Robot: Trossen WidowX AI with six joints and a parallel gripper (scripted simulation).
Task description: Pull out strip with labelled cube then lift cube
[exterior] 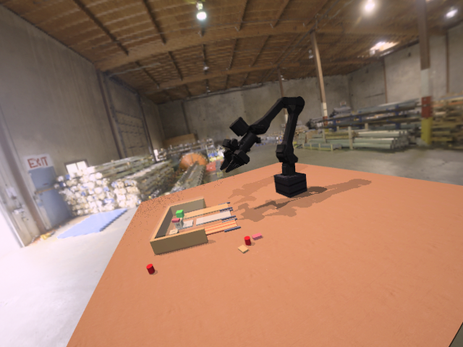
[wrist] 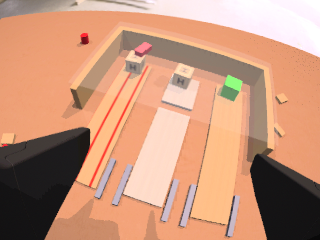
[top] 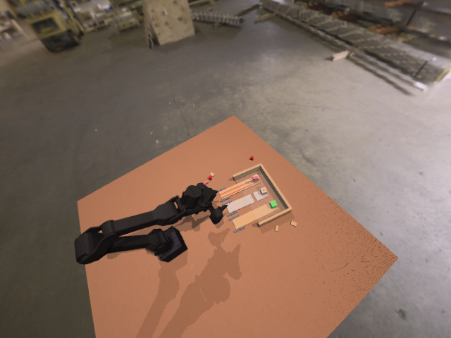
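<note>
Hovered with the gripper [exterior: 232, 163] in the air, well above the table [exterior: 299, 280] and just short of the strips' near ends. Jaws spread wide, nothing between them. Tilted down and forward, probably to take in all three strips before choosing one.

Found the striped strip [wrist: 114, 123] on the left of the wrist view, in one piece from its near end to the back wall of the tray [wrist: 200, 52]. Noted the labelled cube [wrist: 134, 62] on its far end and a pink block [wrist: 143, 48] just behind. Judged this the strip to pull.

Ruled out the pale strip [wrist: 156, 156] in the middle: broken, with a gap before the short piece [wrist: 180, 95] under a second labelled cube [wrist: 183, 75]. Ruled out the tan strip [wrist: 216, 160] as well: whole, but bearing only a green cube [wrist: 232, 87].

Walled in on three sides, presumably so that no cube could be reached directly and only dragging a strip out through the open side would bring one within reach.

Saw the break and the cube markings plainly only from the wrist, barely from the top. Got the gripper's height over the table only from the exterior view, but saw in all three views a stray red cylinder [exterior: 150, 268] lying well apart from the tray.
</note>
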